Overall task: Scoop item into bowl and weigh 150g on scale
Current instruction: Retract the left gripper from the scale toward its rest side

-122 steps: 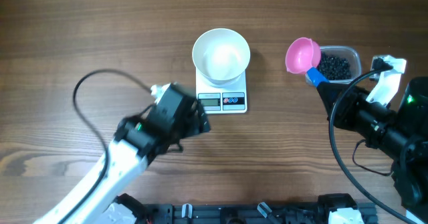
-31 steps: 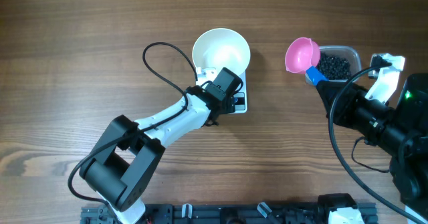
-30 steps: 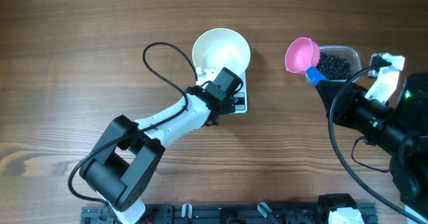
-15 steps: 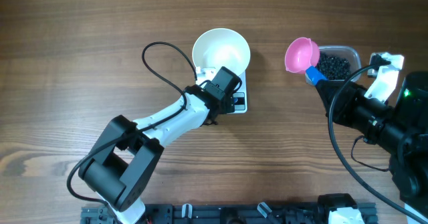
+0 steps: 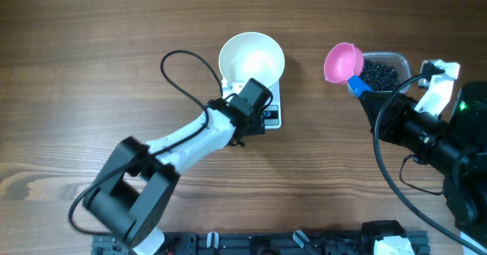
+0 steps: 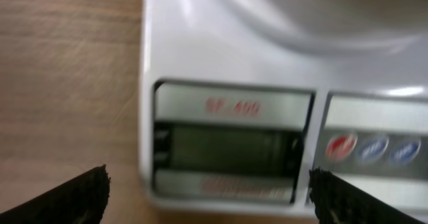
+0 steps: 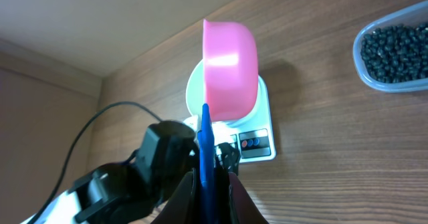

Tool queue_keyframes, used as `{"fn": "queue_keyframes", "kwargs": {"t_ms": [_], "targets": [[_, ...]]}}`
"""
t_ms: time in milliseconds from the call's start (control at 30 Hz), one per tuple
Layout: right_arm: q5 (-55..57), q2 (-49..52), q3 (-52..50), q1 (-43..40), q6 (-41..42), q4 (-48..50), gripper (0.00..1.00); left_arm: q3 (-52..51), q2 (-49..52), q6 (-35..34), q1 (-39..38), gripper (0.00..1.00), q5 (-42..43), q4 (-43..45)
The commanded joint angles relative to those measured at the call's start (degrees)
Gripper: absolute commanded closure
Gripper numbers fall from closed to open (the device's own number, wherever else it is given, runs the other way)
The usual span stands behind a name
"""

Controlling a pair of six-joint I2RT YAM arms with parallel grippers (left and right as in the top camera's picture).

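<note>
The white bowl stands on the white scale. My left gripper hovers over the scale's display edge, open. In the left wrist view the grey display lies between its spread fingertips and the small buttons lie further right. The item, a heap of black beads, fills a clear tub at the right. My right gripper is shut on the blue handle of a pink scoop. The scoop is held in the air just left of the tub, and its inside can be seen from above.
A black cable loops over the table left of the bowl. The right arm's bulk and cable fill the right side. Arm mounts line the front edge. The tub sits close to the table's right edge.
The left arm has moved down and a little sideways to the scale's display edge, and it is still moving. The right arm and scoop have stayed put.
</note>
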Motion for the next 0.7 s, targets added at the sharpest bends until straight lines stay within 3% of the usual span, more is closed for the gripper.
{"fn": "queue_keyframes", "kwargs": {"t_ms": [0,167,400,667], "targets": [[-0.8,0.2,1.0,0.0,0.4,0.2,0.96,-0.5,-11.1,0.8,0.1,0.0,0.5,-3.8],[-1.6,0.2,1.0,0.0,0.2,0.2,0.96,-0.5,-32.8,1.1,0.1,0.0,10.8,-14.1],[3.4,0.2,1.0,0.0,-2.7,3.6,0.96,-0.5,-59.0,2.5,6.6,0.0,6.3,-24.6],[12.0,1.1,1.0,0.0,-2.7,11.5,0.96,-0.5,-63.1,2.5,8.3,0.0,5.7,-35.3]]}}
